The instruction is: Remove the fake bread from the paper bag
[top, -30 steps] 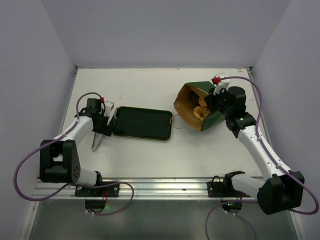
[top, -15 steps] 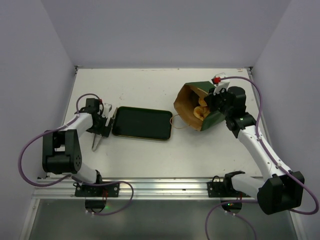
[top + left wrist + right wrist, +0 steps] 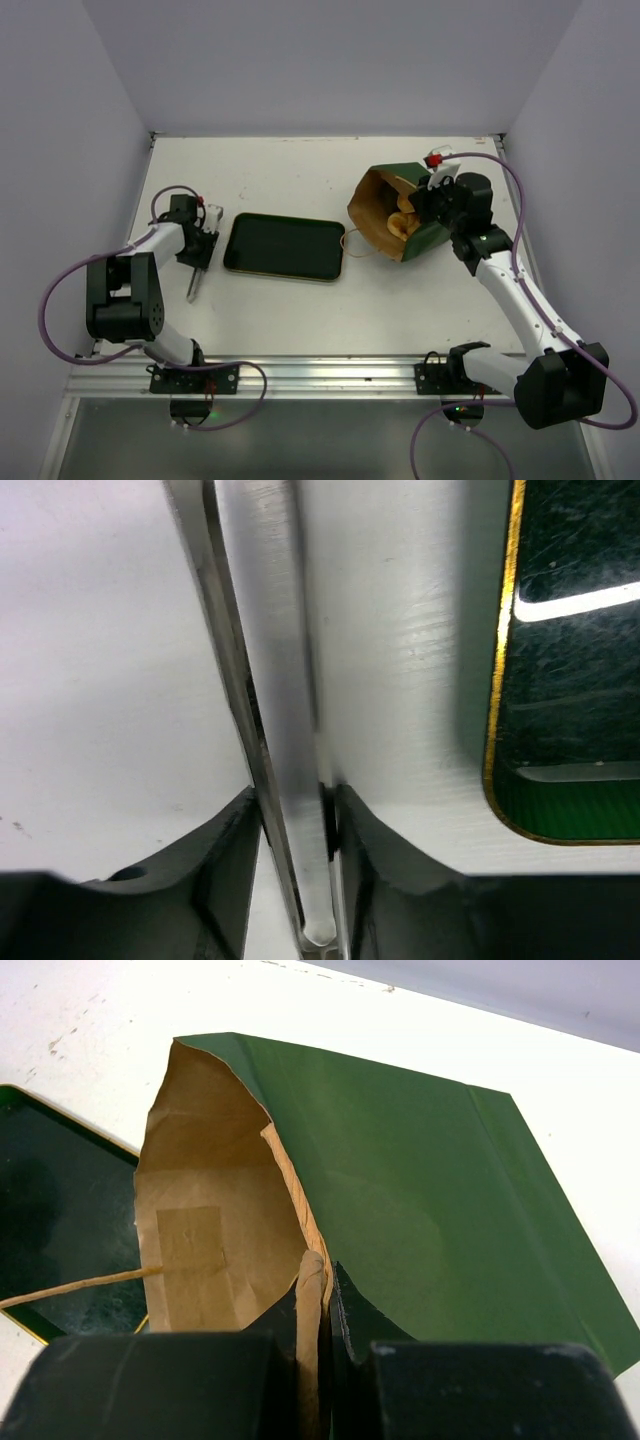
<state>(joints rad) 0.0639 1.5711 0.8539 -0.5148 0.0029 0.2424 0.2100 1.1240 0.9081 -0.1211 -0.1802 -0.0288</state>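
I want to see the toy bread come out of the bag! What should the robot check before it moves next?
1. Right gripper pinching the paper bag at its rim: ok.
2. Bag mouth open and turned toward the tray: ok.
3. Fake bread in sight inside the bag: ok, yellow-orange pieces show in the top view.
4. Tray has room for the bread: ok.
5. Metal tongs lying between the fingers of the left gripper: ok.
6. Left gripper's hold on the tongs is firm enough to lift: cannot tell; the fingers sit close against both sides.
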